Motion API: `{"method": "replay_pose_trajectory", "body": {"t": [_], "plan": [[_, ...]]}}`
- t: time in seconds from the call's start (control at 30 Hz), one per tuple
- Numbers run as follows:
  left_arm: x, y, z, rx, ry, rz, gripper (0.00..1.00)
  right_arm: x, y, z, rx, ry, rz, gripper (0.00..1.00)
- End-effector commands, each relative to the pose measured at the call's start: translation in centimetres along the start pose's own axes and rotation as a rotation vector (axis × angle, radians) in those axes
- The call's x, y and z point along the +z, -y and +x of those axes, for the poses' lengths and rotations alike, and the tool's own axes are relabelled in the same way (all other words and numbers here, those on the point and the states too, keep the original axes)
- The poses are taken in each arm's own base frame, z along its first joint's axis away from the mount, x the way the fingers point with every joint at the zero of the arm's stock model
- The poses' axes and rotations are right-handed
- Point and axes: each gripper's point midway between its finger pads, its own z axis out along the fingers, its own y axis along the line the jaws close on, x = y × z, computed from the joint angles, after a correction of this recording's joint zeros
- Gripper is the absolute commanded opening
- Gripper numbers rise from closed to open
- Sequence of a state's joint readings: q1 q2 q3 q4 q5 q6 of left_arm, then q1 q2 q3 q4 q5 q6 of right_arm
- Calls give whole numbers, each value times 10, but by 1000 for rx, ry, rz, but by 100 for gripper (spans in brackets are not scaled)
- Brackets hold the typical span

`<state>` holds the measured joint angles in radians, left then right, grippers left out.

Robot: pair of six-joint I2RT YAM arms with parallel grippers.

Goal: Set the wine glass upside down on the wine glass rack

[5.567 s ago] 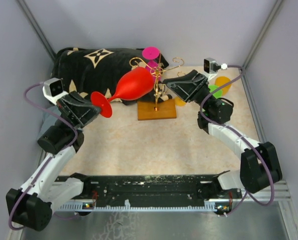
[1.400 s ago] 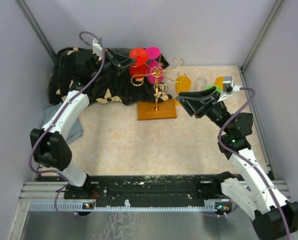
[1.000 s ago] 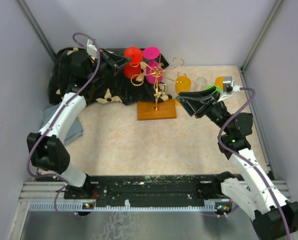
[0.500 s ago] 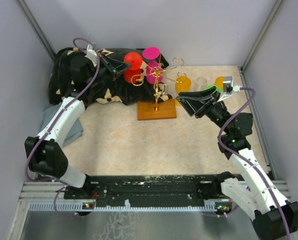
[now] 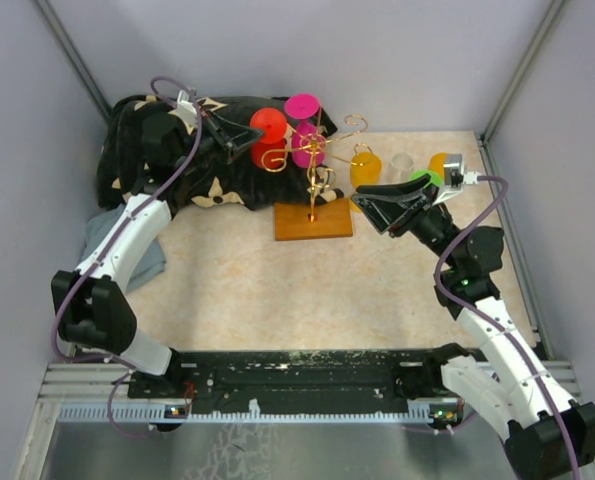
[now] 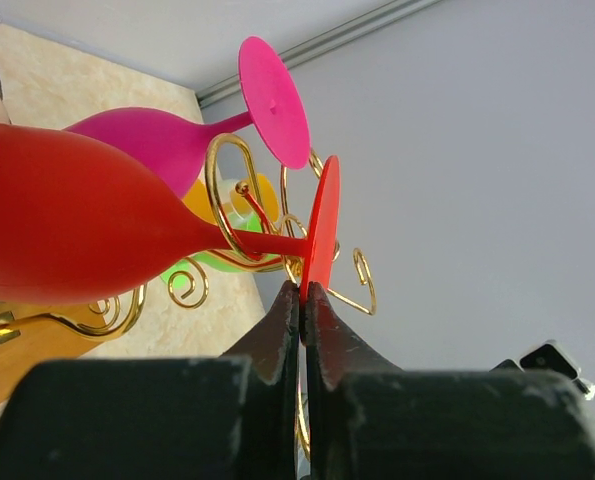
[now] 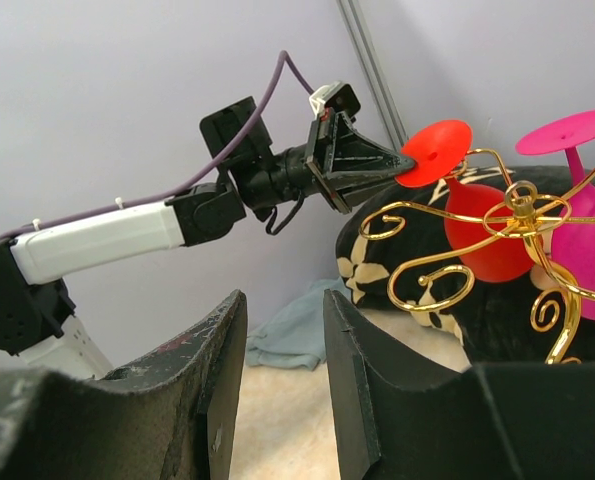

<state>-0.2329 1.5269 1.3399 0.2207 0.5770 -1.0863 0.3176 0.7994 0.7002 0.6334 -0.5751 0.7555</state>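
Pinching the foot rim of the red wine glass (image 6: 67, 230) w/ my left end effector (image 6: 303, 290), jaws closed to a sliver on that thin disc. The glass is bowl-down, foot-up at the left side of the wine glass rack (image 5: 312, 165), beside a pink glass (image 6: 147, 150) hung the same way.

Step in hand, as I judge it: seating the stem in a gold loop, i.e. the tail end of the hang. The stem passes through a curl of wire, so it looks seated or nearly. I can't confirm the foot bears on the wire rather than on me. Next move prob calls for a slow let-go: open just enough to free the disc, watch for swing or slip, then back out w/o snagging the curls.

My right end effector (image 7: 283, 300) hovers right of the rack, jaws part open, nothing between them.

Views: the left wrist cam gives the closest look at the pinch and the stem-in-loop detail. Top cam shows just red against the wire, but it alone gives the whole wooden base (image 5: 313, 222) on the bench (image 5: 277, 290) and both arms' layout. Right wrist cam gives the side-on look: bowl below the wire arms, foot above.
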Motion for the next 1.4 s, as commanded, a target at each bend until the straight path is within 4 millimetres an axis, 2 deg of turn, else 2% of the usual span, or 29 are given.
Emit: {"method": "replay_pose_trajectory", "body": {"t": [0.0,0.17,0.37,0.47,0.73,0.87,1.1,1.23,1.37], "plan": [[2,-5,5,-3,-27,22,4,0,-11,-14,-36,49,-34,37],[1,-11,9,-13,-33,22,11,-1,-11,-14,-38,46,-29,37],[-1,-12,14,-15,-45,26,33,-1,-11,-14,-37,48,-29,37],[-3,-11,16,-12,-49,33,40,-1,-10,-14,-34,47,-28,37],[-17,4,12,41,-20,23,46,-1,-8,-14,-34,43,-12,37],[-34,13,2,127,43,-32,49,-2,-6,-15,-44,39,10,37],[-77,26,-17,282,166,-137,52,-2,2,-19,-65,26,79,38],[-102,39,-19,373,220,-164,52,-4,22,-23,-82,7,216,38],[-122,46,-10,418,235,-158,52,-14,57,-31,-105,-1,437,38]]}}
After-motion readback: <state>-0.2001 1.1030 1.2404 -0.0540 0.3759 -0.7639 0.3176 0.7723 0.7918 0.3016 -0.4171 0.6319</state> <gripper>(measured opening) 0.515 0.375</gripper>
